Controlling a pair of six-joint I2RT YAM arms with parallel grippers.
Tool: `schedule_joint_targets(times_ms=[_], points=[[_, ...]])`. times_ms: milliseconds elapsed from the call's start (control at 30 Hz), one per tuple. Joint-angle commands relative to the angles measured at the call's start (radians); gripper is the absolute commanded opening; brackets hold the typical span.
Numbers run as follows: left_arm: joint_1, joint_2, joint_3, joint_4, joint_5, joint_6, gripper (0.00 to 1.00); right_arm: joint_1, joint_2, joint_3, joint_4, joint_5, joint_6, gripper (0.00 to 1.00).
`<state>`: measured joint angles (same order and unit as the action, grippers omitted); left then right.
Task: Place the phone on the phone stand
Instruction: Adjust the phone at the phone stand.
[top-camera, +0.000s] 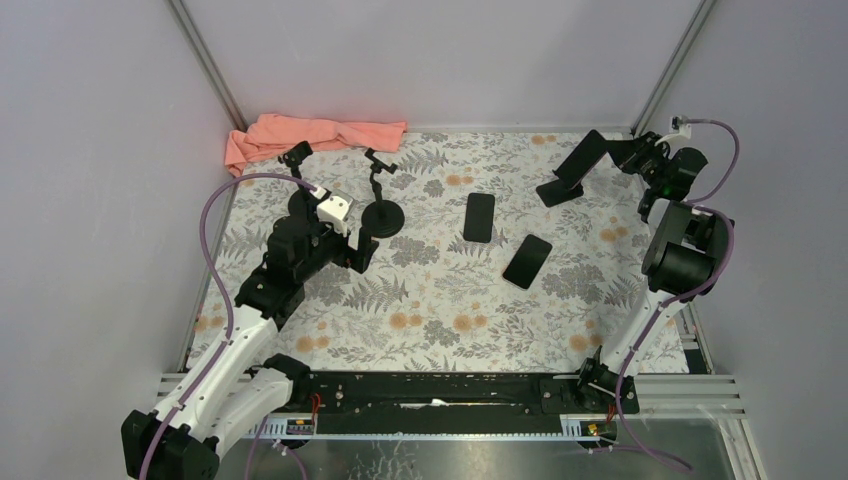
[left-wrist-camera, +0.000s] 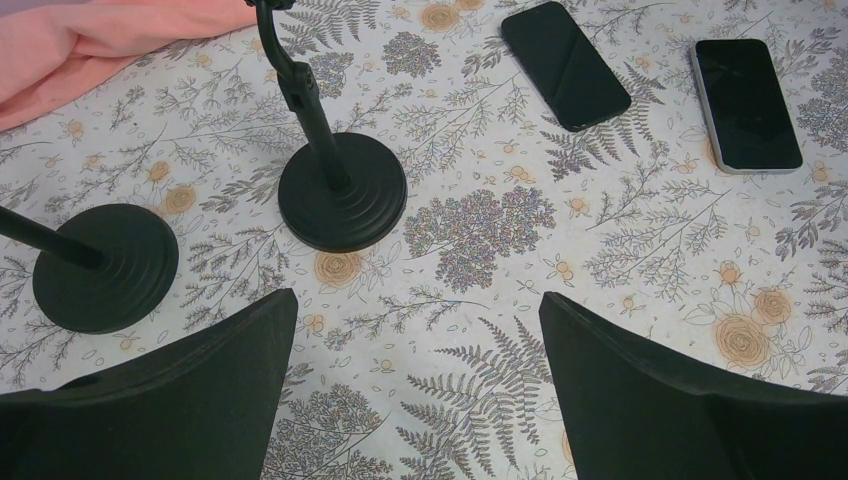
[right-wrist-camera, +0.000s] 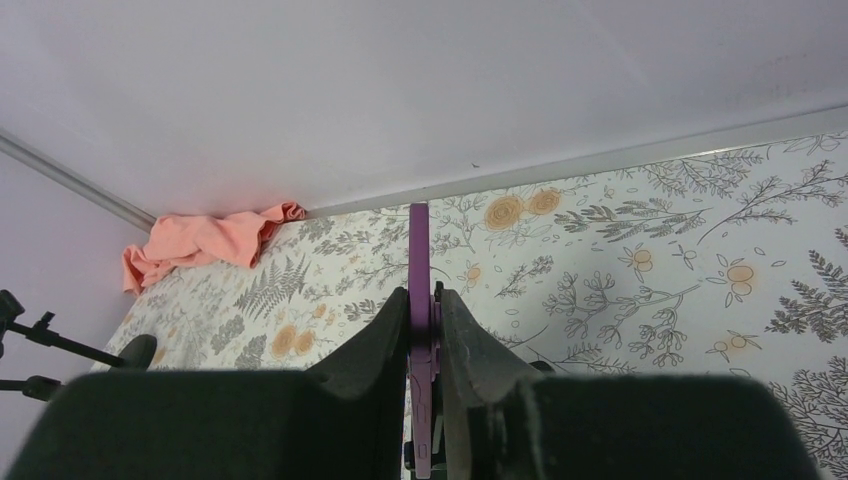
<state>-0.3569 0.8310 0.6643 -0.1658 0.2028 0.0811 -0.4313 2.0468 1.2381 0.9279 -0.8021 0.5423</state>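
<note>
My right gripper (top-camera: 632, 156) is at the back right, shut on a purple-edged phone (top-camera: 588, 158) and holding it tilted above a small black stand (top-camera: 558, 192). I cannot tell whether they touch. In the right wrist view the phone (right-wrist-camera: 418, 240) is edge-on, clamped between the fingers of the gripper (right-wrist-camera: 424, 297). My left gripper (top-camera: 358, 252) is open and empty (left-wrist-camera: 415, 300), low over the floral mat. Two round-base stands (left-wrist-camera: 342, 205) (left-wrist-camera: 105, 265) stand just ahead of it. Two more phones (top-camera: 479, 216) (top-camera: 527, 261) lie flat mid-table.
A pink cloth (top-camera: 310, 135) lies bunched at the back left corner and also shows in the left wrist view (left-wrist-camera: 90, 40). Grey walls close in the table on three sides. The flat phones (left-wrist-camera: 565, 65) (left-wrist-camera: 745, 105) lie ahead and to the right of my left gripper.
</note>
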Motion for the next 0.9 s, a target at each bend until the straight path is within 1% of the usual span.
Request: schedule_joint_targets(times_ms=[0, 133, 233, 300, 500, 667, 767, 867], points=[[0.012, -0.004, -0.008, 0.018, 0.015, 0.019, 0.99, 0.008, -0.028, 0.002, 0.066, 0.0, -0.038, 0.02], [0.012, -0.005, -0.007, 0.018, 0.015, 0.019, 0.99, 0.008, -0.033, -0.005, 0.054, -0.012, -0.047, 0.07], [0.012, -0.006, -0.008, 0.017, 0.015, 0.019, 0.99, 0.008, -0.032, -0.005, 0.037, -0.026, -0.046, 0.13], [0.012, -0.008, -0.007, 0.017, 0.015, 0.02, 0.99, 0.008, -0.036, -0.008, 0.032, -0.026, -0.046, 0.21], [0.012, -0.016, -0.007, 0.017, 0.015, 0.019, 0.99, 0.006, -0.055, -0.002, -0.014, -0.021, -0.069, 0.39], [0.012, -0.022, -0.008, 0.017, 0.017, 0.019, 0.99, 0.004, -0.081, 0.01, -0.079, -0.016, -0.099, 0.49], [0.012, -0.026, -0.008, 0.017, 0.016, 0.019, 0.99, -0.003, -0.101, 0.004, -0.102, -0.009, -0.104, 0.61], [0.012, -0.031, -0.007, 0.017, 0.017, 0.019, 0.99, -0.013, -0.128, 0.001, -0.165, 0.006, -0.125, 0.75]])
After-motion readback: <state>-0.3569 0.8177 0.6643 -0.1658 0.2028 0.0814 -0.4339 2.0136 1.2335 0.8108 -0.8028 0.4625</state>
